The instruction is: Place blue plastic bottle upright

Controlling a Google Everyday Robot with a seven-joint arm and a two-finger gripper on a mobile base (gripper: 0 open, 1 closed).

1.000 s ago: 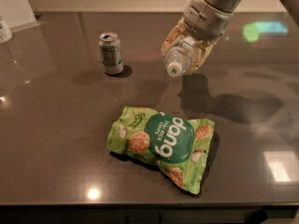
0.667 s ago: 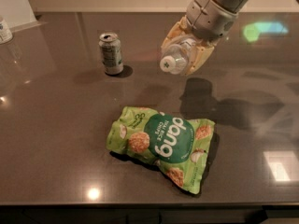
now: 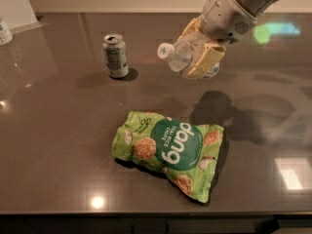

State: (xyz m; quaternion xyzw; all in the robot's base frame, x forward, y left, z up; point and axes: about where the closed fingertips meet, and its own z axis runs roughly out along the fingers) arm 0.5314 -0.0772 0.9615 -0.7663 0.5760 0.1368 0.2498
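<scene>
The robot's cream-coloured gripper (image 3: 197, 56) grasps the clear, white-capped blue plastic bottle (image 3: 178, 55), tilted sideways above the dark grey table (image 3: 58, 130).

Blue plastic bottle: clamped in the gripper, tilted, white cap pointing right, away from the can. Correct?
Not quite. The camera view shows the blue plastic bottle clamped in the gripper and tilted, but its white cap points left, toward the can, not away from it.

Dim, glare spots (image 3: 97, 202) on table (image 3: 53, 130), shadow (image 3: 214, 107) beneath jaws at upper right
</scene>
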